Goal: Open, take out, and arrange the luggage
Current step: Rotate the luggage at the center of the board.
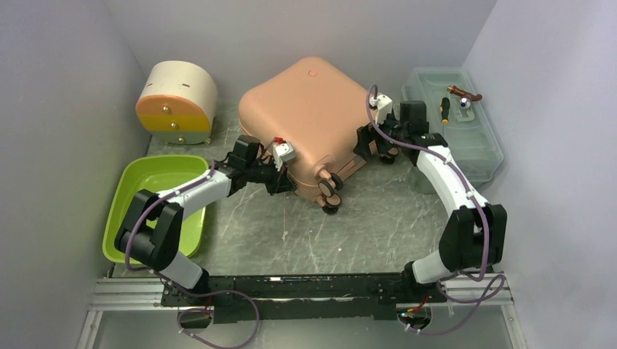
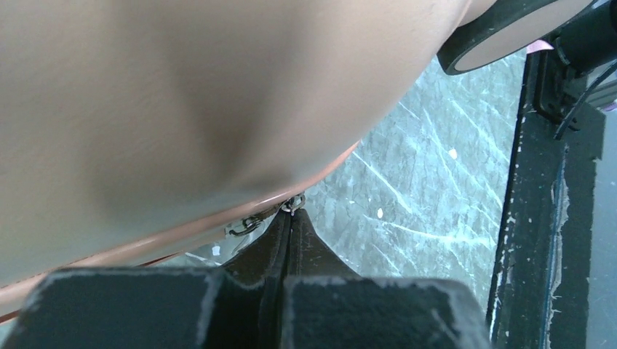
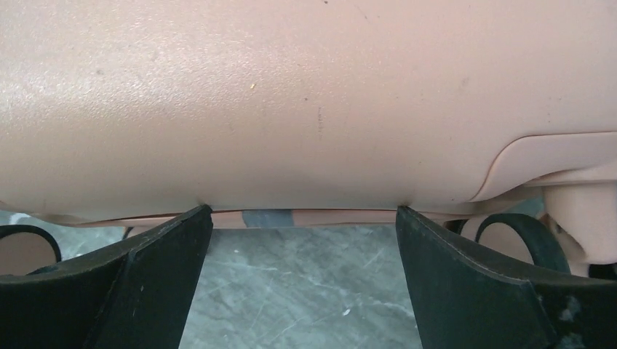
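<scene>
The salmon-pink luggage (image 1: 309, 116) lies flat and closed at the back middle of the table, its dark wheels (image 1: 331, 190) toward the near edge. My left gripper (image 1: 285, 182) is at its near left edge. In the left wrist view the gripper (image 2: 292, 214) is shut on the small metal zipper pull (image 2: 294, 205) at the seam under the luggage shell (image 2: 182, 109). My right gripper (image 1: 366, 142) is at the luggage's right side. In the right wrist view it (image 3: 302, 218) is open, with both fingertips touching the shell (image 3: 291, 94) just above the seam.
A lime-green tray (image 1: 124, 196) lies at the left. A cream half-round box (image 1: 178, 98) with orange-yellow drawers stands at the back left. A translucent grey-green toolbox (image 1: 476, 145) with a screwdriver (image 1: 445, 107) on its lid is at the back right. Walls close in on three sides.
</scene>
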You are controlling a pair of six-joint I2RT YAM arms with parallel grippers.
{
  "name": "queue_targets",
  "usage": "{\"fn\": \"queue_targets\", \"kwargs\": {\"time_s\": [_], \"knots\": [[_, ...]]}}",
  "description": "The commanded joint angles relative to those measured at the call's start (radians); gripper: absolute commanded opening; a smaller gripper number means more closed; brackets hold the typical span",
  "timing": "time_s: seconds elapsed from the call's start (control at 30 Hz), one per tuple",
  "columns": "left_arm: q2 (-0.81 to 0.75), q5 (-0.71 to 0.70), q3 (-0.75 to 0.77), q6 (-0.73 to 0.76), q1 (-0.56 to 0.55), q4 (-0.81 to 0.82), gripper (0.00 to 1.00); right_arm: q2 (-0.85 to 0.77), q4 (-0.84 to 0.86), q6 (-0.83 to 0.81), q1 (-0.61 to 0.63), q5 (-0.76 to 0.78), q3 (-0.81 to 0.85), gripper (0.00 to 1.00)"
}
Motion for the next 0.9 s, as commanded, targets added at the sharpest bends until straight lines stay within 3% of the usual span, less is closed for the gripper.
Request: {"fn": "queue_targets", "kwargs": {"time_s": [0.0,0.27,0.53,0.87], "knots": [[-0.041,0.022,0.083,0.053,-0.079,-0.014,0.00,0.129,0.028,0.049,0.010,-0.080,0.106,0.98],[0.038,-0.100,0.162,0.064,-0.188,-0.098,0.00,0.211,0.061,0.098,0.010,-0.226,0.178,0.97],[0.131,-0.171,0.300,-0.044,-0.263,-0.147,0.00,0.286,0.044,0.116,0.042,-0.261,0.239,0.95],[0.278,-0.149,0.504,-0.083,-0.395,-0.306,0.00,0.282,0.066,0.137,0.066,-0.275,0.231,0.94]]}}
